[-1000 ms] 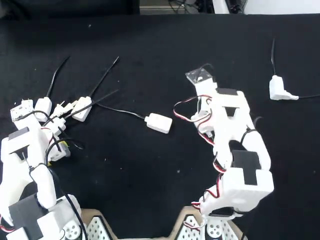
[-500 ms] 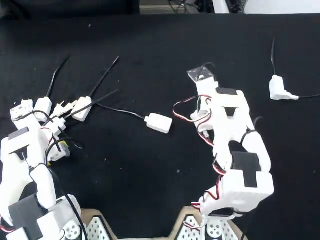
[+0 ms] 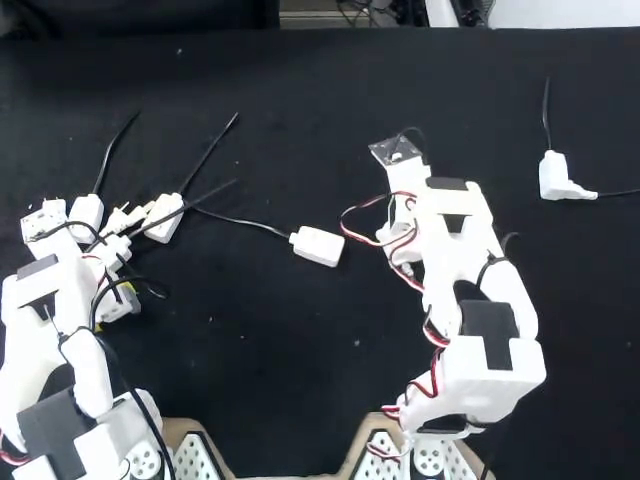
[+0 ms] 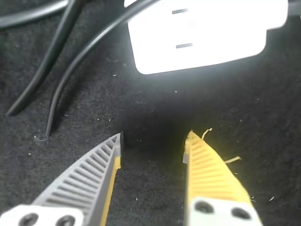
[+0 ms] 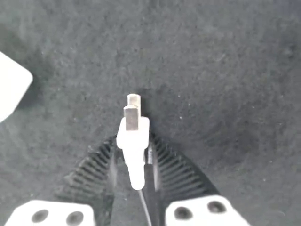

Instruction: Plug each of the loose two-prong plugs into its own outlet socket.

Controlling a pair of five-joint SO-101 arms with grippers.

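Black table (image 3: 300, 90): centre socket (image 3: 318, 246), right socket (image 3: 560, 178), plug cluster (image 3: 130, 218) with cords left, perhaps four.

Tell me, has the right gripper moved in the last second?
Yes, slightly: the right gripper, holding a plug, edged left toward the middle block.

My white left arm (image 3: 45, 320) and right arm (image 3: 465, 270)
I see black motor blocks (image 3: 485, 330) and red cables (image 3: 365, 215); the ribbed left gripper (image 4: 154, 136) is grey and yellow, the right gripper (image 5: 133, 141) black.

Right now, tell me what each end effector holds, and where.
Right end effector grips a two-prong plug by its white body; left end effector holds nothing.
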